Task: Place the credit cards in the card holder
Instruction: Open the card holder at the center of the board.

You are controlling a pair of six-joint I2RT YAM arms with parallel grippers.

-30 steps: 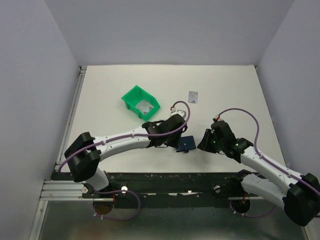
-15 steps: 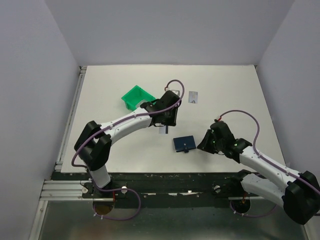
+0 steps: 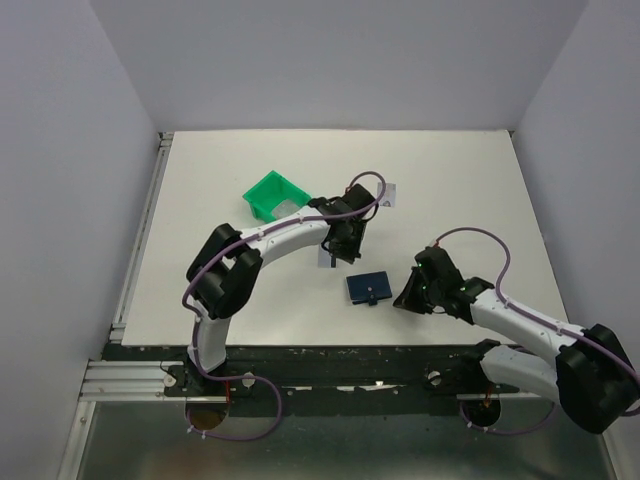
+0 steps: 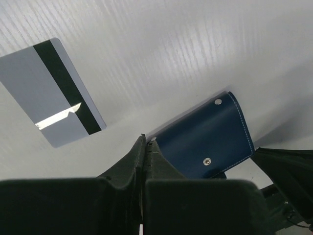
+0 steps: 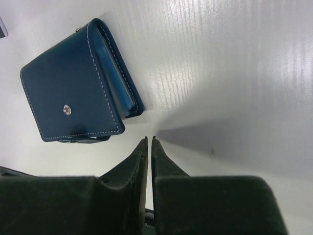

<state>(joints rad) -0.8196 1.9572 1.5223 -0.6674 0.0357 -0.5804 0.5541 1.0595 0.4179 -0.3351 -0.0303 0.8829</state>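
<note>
Across the white table (image 3: 450,200) the left arm (image 3: 270,235) reaches past the green bin (image 3: 270,192), left gripper (image 4: 145,139) pinched empty near the striped card (image 4: 54,93). The right arm (image 3: 520,318) lies low, right gripper (image 5: 147,139) nearly closed and empty beside the shut card holder (image 5: 73,107). A 2nd card (image 3: 389,194) lies farther back.

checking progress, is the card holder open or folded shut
Folded shut: the card holder lies flat, cover down; the striped card lies outside it.

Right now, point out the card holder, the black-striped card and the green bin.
card holder (image 5: 73,105), right wrist view, navy front flap.
black-striped card (image 4: 46,88), left wrist view, grey face beside the stripe.
green bin (image 3: 265,192), top view, left wall.
</note>
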